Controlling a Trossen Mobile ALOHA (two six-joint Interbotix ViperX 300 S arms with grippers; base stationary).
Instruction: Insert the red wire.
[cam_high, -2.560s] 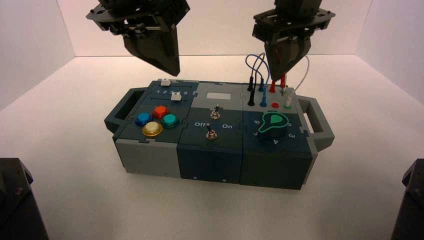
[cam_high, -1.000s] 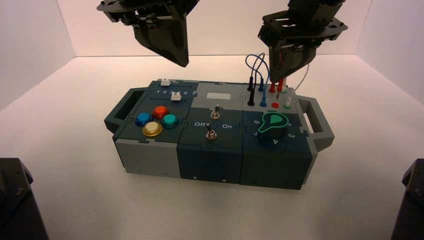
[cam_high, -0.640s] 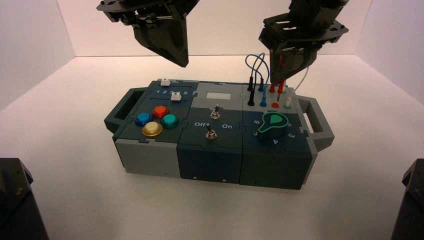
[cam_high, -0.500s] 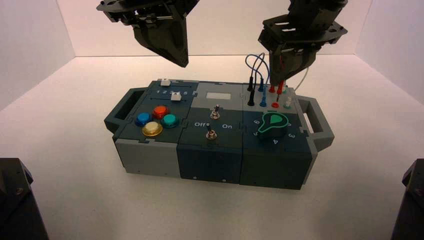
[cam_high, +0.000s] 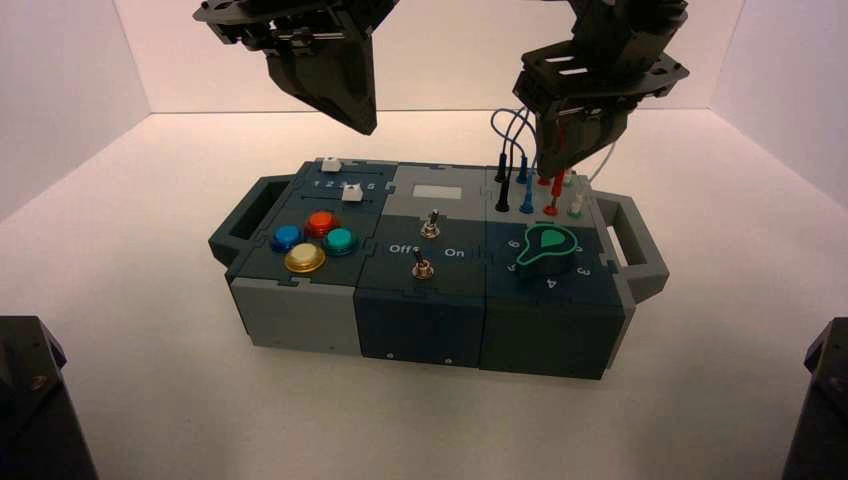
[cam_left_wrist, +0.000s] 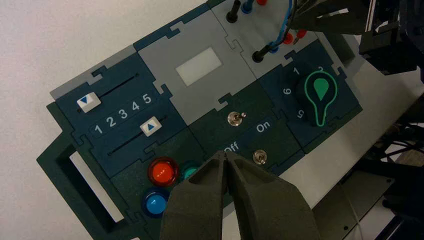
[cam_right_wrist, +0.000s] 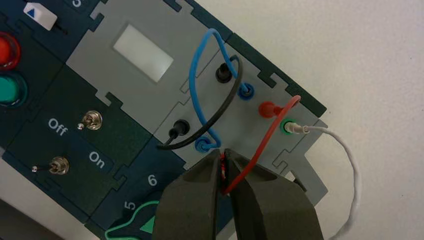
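Note:
The red wire (cam_right_wrist: 262, 143) runs from a red plug (cam_right_wrist: 267, 108) seated in the far red socket into the jaws of my right gripper (cam_right_wrist: 223, 153). That gripper is shut on the wire's other red plug (cam_high: 556, 184). It holds the plug nearly upright over the near red socket (cam_high: 550, 210) at the box's right rear, beside the blue plug (cam_right_wrist: 202, 145). The tip reaches down to the socket; whether it has entered I cannot tell. My left gripper (cam_high: 358, 118) hangs shut and empty high above the box's left half.
The box (cam_high: 420, 310) carries a green knob (cam_high: 545, 248) just in front of the sockets. Blue wire (cam_right_wrist: 197, 75) and black wire (cam_right_wrist: 220, 112) loops arch next to the red one. A white wire (cam_right_wrist: 350, 165) with a white plug sits at the right edge, near the handle (cam_high: 640, 250).
My right gripper has tilted and lowered a little, bringing the red plug down onto the near red socket. The left gripper has stayed where it was over the last second.

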